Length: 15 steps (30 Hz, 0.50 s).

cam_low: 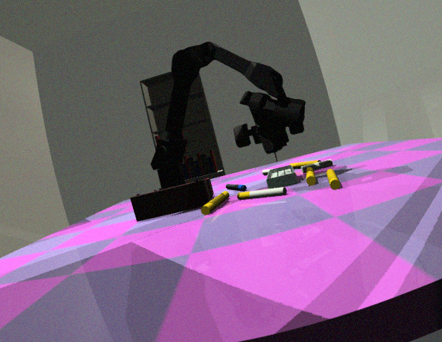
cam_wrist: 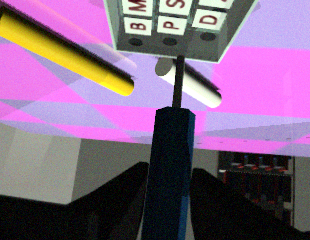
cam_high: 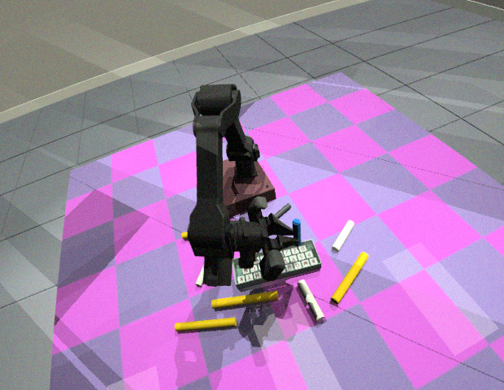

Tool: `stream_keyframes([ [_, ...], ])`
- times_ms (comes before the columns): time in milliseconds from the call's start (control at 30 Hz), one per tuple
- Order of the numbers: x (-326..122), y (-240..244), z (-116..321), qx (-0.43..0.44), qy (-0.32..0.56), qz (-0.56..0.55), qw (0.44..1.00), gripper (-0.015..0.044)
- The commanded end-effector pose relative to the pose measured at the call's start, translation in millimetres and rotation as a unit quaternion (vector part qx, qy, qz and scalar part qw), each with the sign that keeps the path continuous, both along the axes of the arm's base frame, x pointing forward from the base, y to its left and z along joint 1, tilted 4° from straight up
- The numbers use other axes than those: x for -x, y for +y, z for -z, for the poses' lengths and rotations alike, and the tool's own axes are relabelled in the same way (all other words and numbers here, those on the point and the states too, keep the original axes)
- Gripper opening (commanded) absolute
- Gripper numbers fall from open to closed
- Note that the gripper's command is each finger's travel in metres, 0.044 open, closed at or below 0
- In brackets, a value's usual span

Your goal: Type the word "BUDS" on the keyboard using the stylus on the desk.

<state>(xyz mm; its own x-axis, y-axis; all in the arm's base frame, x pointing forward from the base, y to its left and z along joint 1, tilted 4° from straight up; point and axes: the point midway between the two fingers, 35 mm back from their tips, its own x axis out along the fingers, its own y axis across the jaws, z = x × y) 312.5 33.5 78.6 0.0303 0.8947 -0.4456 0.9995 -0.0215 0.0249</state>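
My gripper (cam_high: 297, 237) (cam_wrist: 169, 175) is shut on the blue stylus (cam_high: 296, 227) (cam_wrist: 174, 135). The stylus points down, and its thin dark tip (cam_low: 276, 156) (cam_wrist: 180, 65) is above the keyboard in the exterior view. The keyboard (cam_high: 305, 263) (cam_low: 281, 180) (cam_wrist: 150, 50) is dark green-grey with white keys and red letters. In the wrist view the tip overlaps the keyboard's end rim, beside the P key (cam_wrist: 170, 24). The B key (cam_wrist: 138, 26), D key (cam_wrist: 208, 19) and part of the S key (cam_wrist: 176, 5) show there. The arm hides part of the keyboard in the top view.
Yellow sticks (cam_high: 349, 278) (cam_high: 244, 299) (cam_high: 206, 324) and white sticks (cam_high: 343, 236) (cam_high: 310, 301) lie around the keyboard. A dark stick with a blue end (cam_low: 236, 187) lies between the keyboard and the arm's reddish-brown base (cam_high: 265, 192).
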Motion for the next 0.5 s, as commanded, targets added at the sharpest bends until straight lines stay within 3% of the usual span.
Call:
stream_keyframes([
  [0, 9, 10, -1, -0.003, 0.001, 0.001, 1.0, 0.0],
  [467, 15, 18, 18, -0.003, 0.001, 0.001, 1.0, 0.0],
])
